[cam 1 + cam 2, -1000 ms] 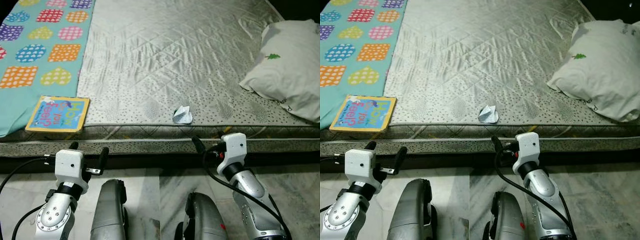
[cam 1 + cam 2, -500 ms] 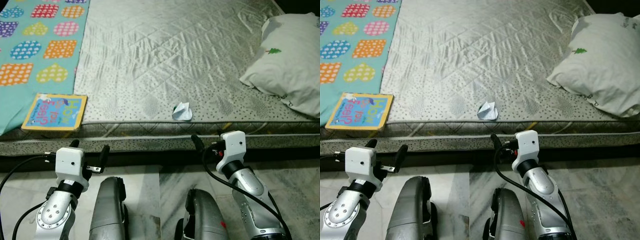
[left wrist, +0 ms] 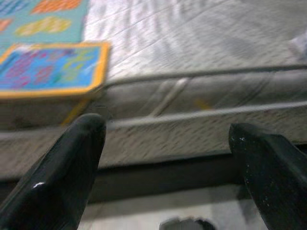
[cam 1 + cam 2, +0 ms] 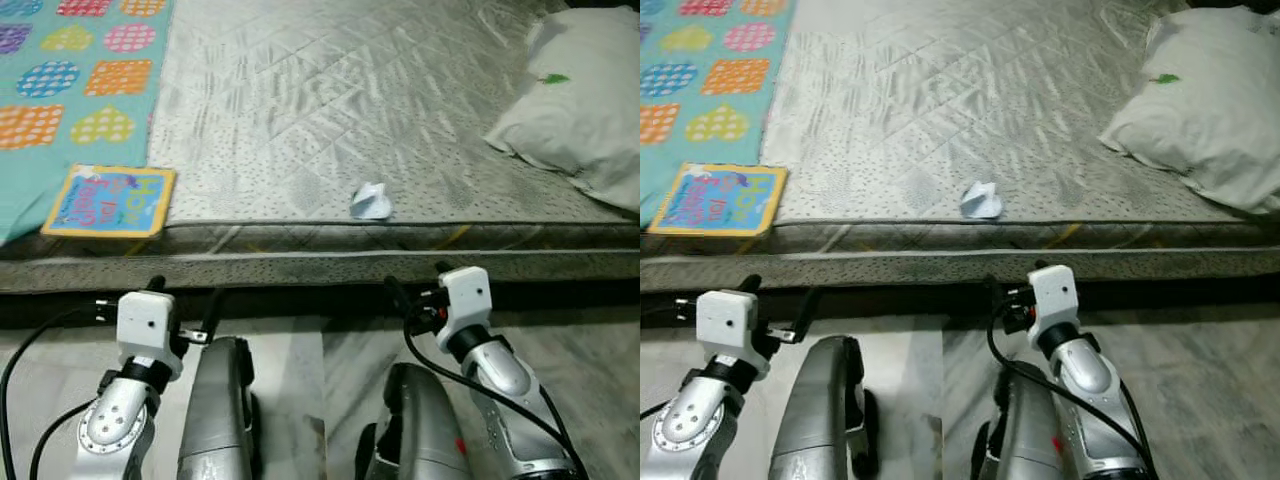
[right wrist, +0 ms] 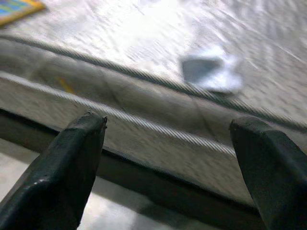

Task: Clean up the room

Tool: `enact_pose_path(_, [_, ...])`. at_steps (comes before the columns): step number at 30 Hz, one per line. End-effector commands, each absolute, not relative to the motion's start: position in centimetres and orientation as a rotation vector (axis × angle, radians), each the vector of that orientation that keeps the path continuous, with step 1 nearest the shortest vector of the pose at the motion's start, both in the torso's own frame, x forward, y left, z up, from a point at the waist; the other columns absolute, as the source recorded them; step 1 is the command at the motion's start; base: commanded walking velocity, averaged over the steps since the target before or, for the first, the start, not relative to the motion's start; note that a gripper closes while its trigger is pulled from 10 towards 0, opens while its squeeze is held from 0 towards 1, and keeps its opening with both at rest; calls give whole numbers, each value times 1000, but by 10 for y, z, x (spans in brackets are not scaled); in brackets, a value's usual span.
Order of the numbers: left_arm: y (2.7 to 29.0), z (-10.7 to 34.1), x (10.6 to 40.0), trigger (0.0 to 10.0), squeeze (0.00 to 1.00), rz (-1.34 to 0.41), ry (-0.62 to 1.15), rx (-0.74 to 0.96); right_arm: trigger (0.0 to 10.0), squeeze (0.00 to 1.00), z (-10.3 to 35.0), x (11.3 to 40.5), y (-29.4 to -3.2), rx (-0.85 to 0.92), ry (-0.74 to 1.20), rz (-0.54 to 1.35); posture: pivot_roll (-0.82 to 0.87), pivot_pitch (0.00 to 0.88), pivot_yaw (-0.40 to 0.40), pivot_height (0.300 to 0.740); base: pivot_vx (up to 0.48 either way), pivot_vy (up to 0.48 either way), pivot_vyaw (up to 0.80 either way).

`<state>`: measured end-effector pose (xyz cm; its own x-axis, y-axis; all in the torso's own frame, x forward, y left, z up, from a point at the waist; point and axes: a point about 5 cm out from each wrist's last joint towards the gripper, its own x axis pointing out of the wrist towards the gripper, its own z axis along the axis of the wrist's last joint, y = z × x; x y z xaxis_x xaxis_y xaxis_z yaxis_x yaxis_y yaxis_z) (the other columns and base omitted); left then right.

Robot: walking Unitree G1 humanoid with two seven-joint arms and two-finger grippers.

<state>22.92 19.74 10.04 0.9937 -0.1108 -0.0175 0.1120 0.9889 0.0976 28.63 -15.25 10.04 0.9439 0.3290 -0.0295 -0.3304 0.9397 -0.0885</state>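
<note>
A crumpled white paper lies near the front edge of the grey quilted mattress. A blue children's book with a yellow border rests at the front left edge, partly on a turquoise patterned blanket. My left gripper hangs open below the bed edge, in front of the book. My right gripper is open too, low before the mattress side, with the paper beyond and above its fingers. Neither holds anything.
A white pillow lies at the right of the bed. The mattress side and a dark gap under it face me. Pale marble floor runs under my arms and legs.
The whole view has shifted, so the bed and its things sit higher in the picture, and the frames are blurred. Both grippers keep the same open pose.
</note>
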Motion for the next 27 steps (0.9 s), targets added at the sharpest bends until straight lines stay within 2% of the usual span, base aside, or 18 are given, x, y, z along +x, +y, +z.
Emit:
enact_pose_path(1, [197,99,228,10000,0,-118,22,102,10000,0,96,283,-156,-90,33,332,77,266,-52,552,244,0,0])
enact_pose_path(17, [195,100,228,10000,0,-130,20,108,10000,0,94,283,-156,-92,32,336,78,257,-52,552,251,0,0])
enact_pose_path(27, [194,100,227,10000,0,-137,6,95,10000,0,94,283,-157,-94,29,334,79,255,-53,552,0,0,0])
